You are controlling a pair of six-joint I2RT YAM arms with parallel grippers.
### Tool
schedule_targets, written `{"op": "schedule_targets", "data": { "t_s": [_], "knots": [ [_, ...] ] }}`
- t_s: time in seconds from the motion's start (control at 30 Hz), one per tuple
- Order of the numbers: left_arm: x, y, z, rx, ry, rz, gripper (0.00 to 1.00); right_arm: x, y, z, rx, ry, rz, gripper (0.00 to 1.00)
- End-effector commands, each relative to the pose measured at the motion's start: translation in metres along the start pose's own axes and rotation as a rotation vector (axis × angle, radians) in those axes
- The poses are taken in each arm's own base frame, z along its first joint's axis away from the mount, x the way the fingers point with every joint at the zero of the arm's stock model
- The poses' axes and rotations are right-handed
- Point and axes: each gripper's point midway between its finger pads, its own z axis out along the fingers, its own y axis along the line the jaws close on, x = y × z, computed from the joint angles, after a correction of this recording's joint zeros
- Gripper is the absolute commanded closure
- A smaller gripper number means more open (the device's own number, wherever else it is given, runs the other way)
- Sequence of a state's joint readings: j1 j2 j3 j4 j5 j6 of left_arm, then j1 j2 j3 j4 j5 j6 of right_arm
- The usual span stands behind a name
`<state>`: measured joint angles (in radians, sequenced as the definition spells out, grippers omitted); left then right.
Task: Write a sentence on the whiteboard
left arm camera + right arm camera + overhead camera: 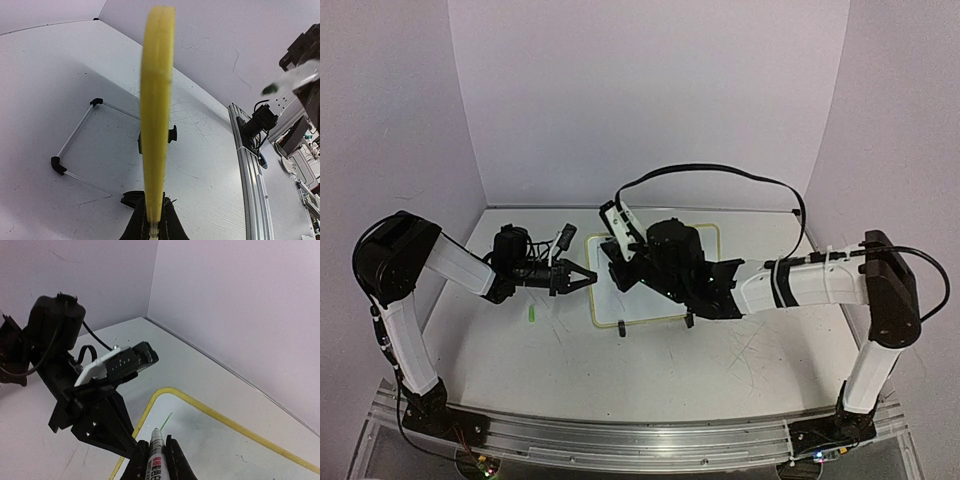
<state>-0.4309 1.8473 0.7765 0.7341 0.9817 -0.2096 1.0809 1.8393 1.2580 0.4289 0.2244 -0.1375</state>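
The whiteboard [606,300] is sitting near the middle of the table [720,372], its pale yellow rim showing along the left and far edges. Two small black feet [620,329] are projecting from its near edge. Much of its surface is lying hidden under the right arm in the overhead view.

The left hand [582,277] is closing tightly on the board's left edge. In its wrist view, the yellow rim is running edge-on between the two fingers [140,225].

The right hand [155,441] is reaching over the board's left portion, and is clamping firmly on a marker [153,461] with a white barrel and a red label. The marker's tip is hovering over the white surface just inside the rim's rounded corner.

Of the sentence, one short thin green stroke [166,419] is showing just beyond the tip. No words are readable in any view.

A small green object [532,314] is lying on the table left of the board and apart from it.
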Motion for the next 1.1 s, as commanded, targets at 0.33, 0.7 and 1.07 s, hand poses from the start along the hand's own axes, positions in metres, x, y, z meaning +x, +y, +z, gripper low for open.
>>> {"op": "schedule_targets", "data": {
  "t_s": [0.33,0.7,1.07],
  "knots": [
    [-0.008,0.002,-0.003,-0.037,-0.023,0.04,1.0,-0.015,-0.002,0.015,0.031,-0.032,0.003,1.0],
    [-0.008,0.002,-0.003,-0.036,-0.024,0.04,1.0,-0.005,-0.004,0.023,0.038,-0.001,-0.009,1.0],
    [-0.007,0.002,-0.002,-0.034,-0.021,0.04,1.0,0.001,-0.006,0.023,0.048,0.014,-0.013,1.0]
  ]
}}
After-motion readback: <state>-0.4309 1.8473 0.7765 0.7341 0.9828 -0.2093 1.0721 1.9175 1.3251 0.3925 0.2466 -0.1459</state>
